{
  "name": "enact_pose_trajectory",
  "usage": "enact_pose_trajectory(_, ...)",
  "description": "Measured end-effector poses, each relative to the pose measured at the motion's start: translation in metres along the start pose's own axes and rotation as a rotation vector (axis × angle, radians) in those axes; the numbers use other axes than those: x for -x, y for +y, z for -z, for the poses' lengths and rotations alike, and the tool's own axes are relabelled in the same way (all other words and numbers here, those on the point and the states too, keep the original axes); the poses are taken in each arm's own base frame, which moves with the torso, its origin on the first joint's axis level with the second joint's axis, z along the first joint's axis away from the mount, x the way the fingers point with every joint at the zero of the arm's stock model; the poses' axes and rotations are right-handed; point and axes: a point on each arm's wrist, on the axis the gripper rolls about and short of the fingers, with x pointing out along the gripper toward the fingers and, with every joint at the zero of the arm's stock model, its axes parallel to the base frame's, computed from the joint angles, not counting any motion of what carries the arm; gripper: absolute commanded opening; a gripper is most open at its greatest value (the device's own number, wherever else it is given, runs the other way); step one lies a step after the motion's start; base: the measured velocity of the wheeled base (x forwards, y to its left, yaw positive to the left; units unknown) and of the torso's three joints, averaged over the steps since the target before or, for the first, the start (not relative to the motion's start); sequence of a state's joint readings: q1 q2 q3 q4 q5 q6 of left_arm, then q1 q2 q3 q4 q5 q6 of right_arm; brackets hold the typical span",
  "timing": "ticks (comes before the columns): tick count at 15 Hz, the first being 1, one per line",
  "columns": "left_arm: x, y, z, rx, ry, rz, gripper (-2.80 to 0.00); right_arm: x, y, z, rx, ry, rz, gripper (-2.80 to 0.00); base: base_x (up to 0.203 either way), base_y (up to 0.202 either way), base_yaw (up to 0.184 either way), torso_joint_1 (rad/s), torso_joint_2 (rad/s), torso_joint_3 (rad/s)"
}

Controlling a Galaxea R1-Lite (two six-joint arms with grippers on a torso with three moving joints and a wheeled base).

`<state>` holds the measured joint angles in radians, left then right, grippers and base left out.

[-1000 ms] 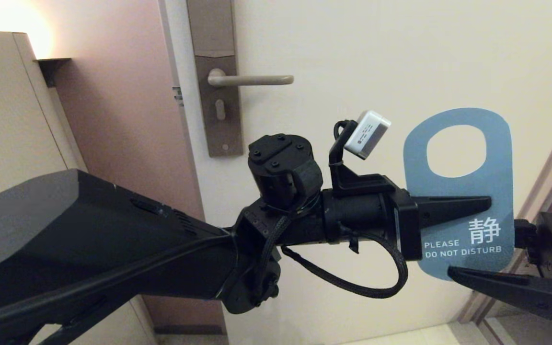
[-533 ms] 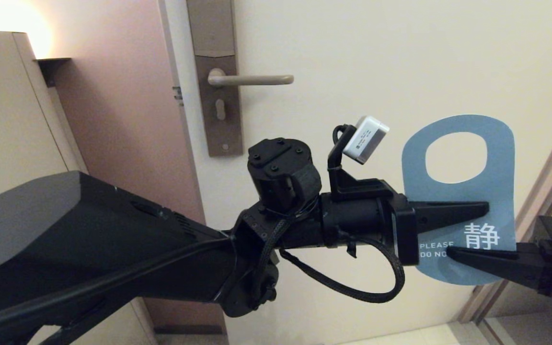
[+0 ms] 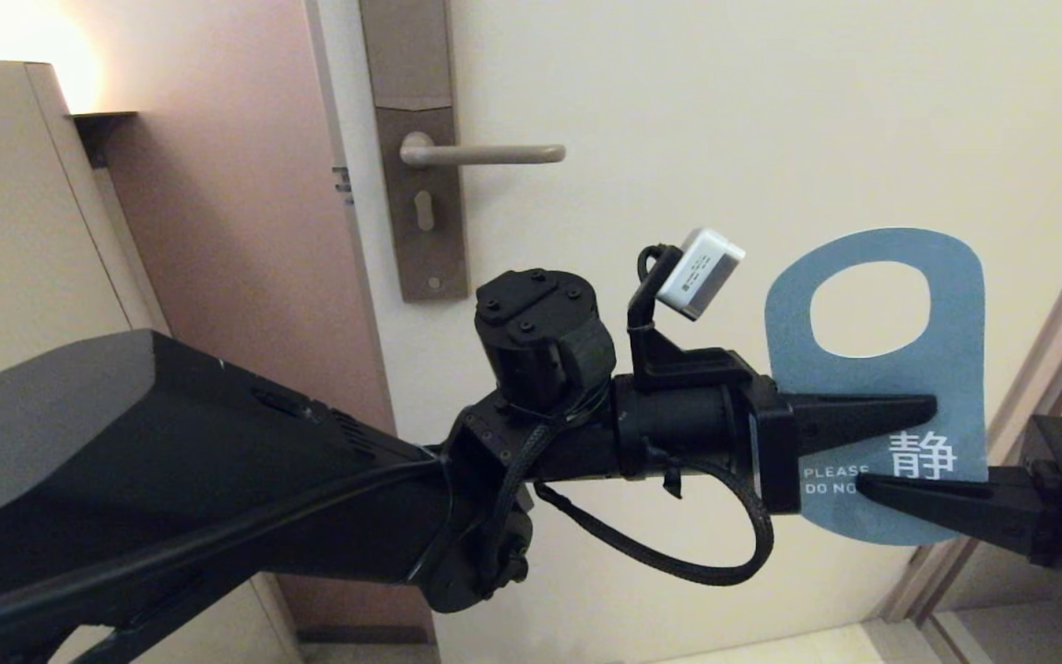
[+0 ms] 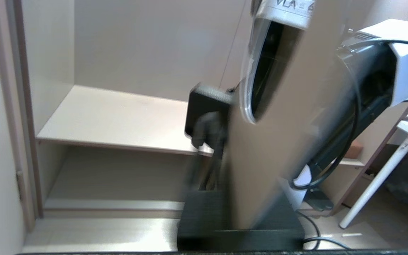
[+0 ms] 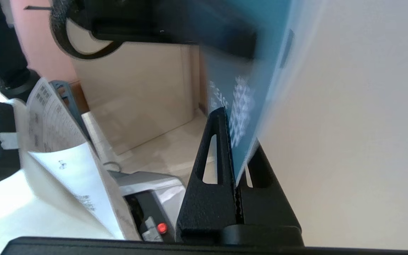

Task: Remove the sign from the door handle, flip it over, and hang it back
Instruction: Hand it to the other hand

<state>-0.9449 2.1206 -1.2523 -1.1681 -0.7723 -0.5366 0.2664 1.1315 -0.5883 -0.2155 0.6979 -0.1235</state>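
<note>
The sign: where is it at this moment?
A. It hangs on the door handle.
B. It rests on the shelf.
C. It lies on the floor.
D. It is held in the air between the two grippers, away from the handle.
D: the sign is up in the air, blue side to the head view, with the right gripper shut on its lower edge and the left gripper at its middle; the door handle is bare.

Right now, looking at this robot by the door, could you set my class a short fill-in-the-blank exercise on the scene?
1. The sign shows its ____ side to the head camera.
2. The door handle carries ____ sign.
3. The right end effector is shut on the sign's ____ edge.

Missing words: blue; no; lower
</note>
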Motion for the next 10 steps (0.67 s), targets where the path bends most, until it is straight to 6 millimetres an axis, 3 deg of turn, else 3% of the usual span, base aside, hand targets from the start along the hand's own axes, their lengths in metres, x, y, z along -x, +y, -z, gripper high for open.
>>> enact_pose_trajectory(6,0.002,0.000,0.000,0.005,0.002,-0.001,0.00,0.000,0.000,0.004,-0.007,0.011,0.002,-2.80,0.000,0.000,0.000,0.000,0.00,0.000)
enact_pose_trajectory(10,0.018,-0.002,0.000,0.020,0.013,-0.039,0.00,0.000,0.000,0.004,-0.008,0.012,0.004,-2.80,0.000,0.000,0.000,0.000,0.00,0.000)
